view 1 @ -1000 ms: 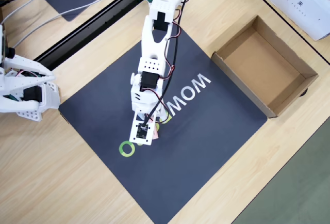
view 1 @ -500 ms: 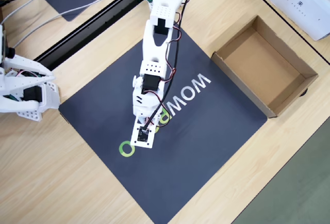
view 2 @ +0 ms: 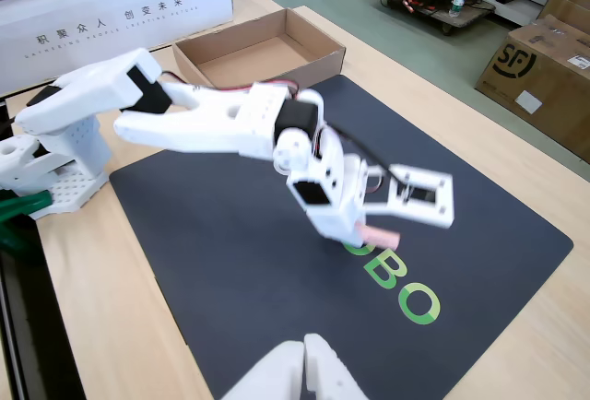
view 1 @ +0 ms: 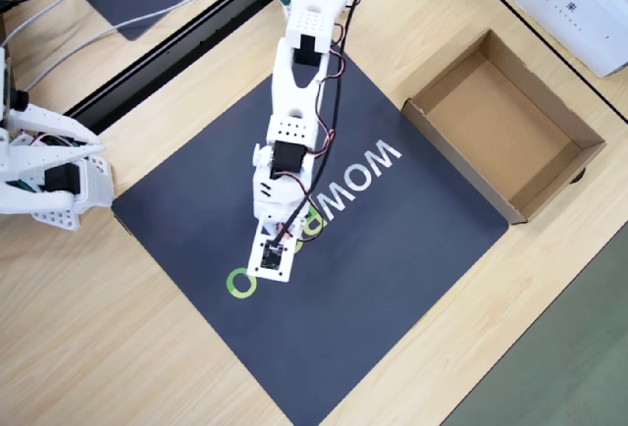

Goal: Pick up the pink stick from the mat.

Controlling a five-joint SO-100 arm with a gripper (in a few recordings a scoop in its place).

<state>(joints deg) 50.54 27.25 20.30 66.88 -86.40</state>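
Overhead view, arm: we see the white arm (view 1: 294, 122) reaching from the top edge of the mat (view 1: 392, 279) down over its lettering
Overhead view, claw: we place the claw (view 1: 273, 254) under the wrist plate, above the mat just up and right of the green ring letter (view 1: 241, 284); its fingers are hidden here
Overhead view, box: we see an open cardboard box (view 1: 502, 127) on the counter (view 1: 118, 347), touching the mat's right corner edge
Fixed view, claw: we see the claw (view 2: 361, 225) above the mat (view 2: 230, 252), clenched on the pink stick
Fixed view, pink stick: the pink stick (view 2: 378, 234) pokes out to the right from under the claw, lying roughly level, still down at the mat by the green letters (view 2: 401, 289)
Fixed view, box: the cardboard box (view 2: 258, 50) sits beyond the mat's far edge
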